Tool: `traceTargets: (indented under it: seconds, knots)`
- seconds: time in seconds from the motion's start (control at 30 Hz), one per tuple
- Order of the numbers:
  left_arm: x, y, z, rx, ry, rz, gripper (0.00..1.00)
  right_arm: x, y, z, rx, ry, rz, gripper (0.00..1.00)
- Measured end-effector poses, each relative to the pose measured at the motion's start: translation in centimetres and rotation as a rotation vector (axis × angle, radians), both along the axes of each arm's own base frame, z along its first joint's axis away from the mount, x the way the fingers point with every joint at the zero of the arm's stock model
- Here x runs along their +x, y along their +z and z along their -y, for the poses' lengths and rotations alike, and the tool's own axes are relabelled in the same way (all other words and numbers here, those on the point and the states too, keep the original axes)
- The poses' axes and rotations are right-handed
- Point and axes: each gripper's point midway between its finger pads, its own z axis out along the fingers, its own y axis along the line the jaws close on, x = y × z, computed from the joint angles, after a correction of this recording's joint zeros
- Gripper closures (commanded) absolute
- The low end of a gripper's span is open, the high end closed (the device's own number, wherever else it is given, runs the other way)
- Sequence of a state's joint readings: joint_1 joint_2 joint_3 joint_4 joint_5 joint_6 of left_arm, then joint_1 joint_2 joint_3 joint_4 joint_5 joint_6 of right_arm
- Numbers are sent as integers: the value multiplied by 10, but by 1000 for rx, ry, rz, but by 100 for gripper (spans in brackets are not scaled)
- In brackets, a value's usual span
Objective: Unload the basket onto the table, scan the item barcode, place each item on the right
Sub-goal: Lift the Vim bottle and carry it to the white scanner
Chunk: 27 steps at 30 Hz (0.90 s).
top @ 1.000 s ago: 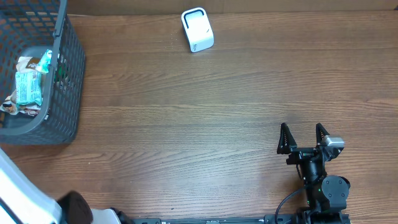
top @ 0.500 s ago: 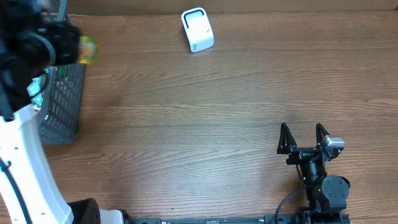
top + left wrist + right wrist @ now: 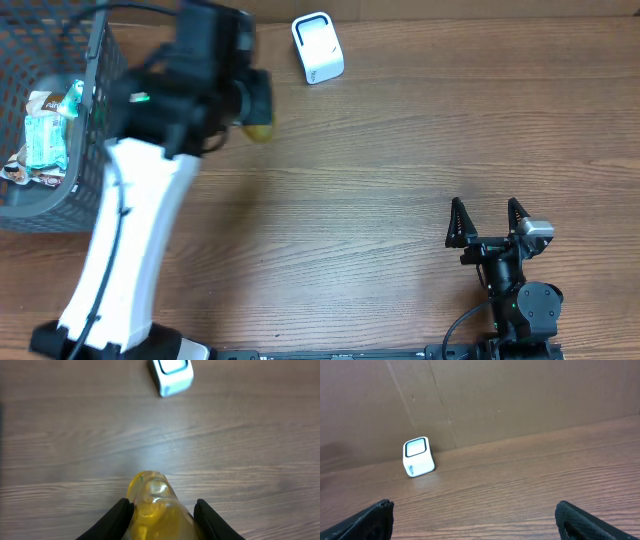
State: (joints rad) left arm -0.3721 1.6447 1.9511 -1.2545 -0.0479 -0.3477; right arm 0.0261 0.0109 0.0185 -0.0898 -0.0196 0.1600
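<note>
Bring yellow item [image 3: 156,510], pinched in narrowly parted left gripper [image 3: 163,506], before white scanner [image 3: 171,375], barcode facing its window; right gripper [image 3: 475,519] gaping wide, empty

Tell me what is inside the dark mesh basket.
The basket holds a pale green packet lying among other wrappers. Whatever sits beneath them is covered, and the left arm hides part of the basket's right wall.
</note>
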Motion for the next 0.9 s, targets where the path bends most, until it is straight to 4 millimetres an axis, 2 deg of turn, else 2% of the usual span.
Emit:
traceTargets:
  seconds: [0.13,0.17,0.3,0.5,0.63,0.7,0.9]
  knots:
    - [6,-31,33,5,-17,-34,61,0,0,0,0,0,0,0]
    - [8,-45,48,7,-33,-48,61,0,0,0,0,0,0,0]
    - [11,-76,91,19,-92,-77,61,0,0,0,0,0,0,0]
    - [16,-110,141,13,-153,-86,61,0,0,0,0,0,0,0]
    - [19,-131,161,4,-156,-100,60,0,0,0,0,0,0,0]
    - [18,-138,164,2,-147,-113,60,0,0,0,-1,0,0,0]
    - [20,-147,174,-22,-118,-123,58,0,0,0,0,0,0,0]
